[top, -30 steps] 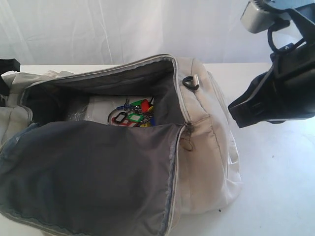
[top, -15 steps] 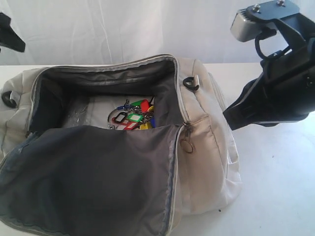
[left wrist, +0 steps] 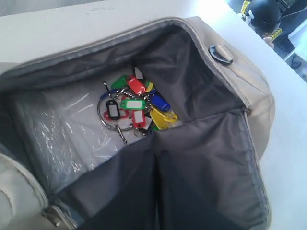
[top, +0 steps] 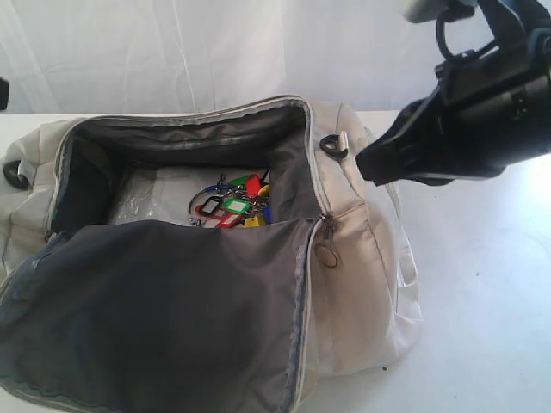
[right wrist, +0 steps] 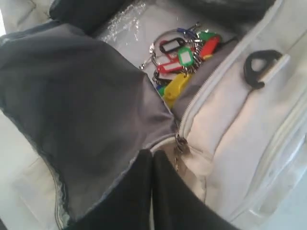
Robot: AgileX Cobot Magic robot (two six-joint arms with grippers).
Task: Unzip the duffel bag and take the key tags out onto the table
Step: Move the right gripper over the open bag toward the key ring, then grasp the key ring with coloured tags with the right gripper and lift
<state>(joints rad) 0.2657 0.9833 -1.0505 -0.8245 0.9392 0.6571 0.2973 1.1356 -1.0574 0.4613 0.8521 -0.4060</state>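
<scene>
The cream-white duffel bag (top: 362, 258) lies unzipped on the white table (top: 491, 301), its grey-lined flap (top: 164, 310) folded toward the front. The key tags (top: 231, 205), a bunch in red, green, blue, yellow and black on metal rings, rest on the bag's floor (left wrist: 136, 105) (right wrist: 180, 60). My right gripper (top: 366, 168) hangs shut and empty above the bag's right end. My left gripper (left wrist: 154, 163) is nearly shut, high over the flap. Only a dark sliver of the left arm (top: 3, 93) shows in the exterior view.
Crinkled clear plastic (left wrist: 62, 129) covers the bag's floor beside the tags. Black D-rings sit at the bag's right end (top: 331, 146) and left end (top: 13, 172). A white curtain (top: 215, 43) backs the table. Bare tabletop lies right of the bag.
My right gripper has moved left and up to the bag's right end. The left arm has pulled off the bag's left end and out past the left edge.
</scene>
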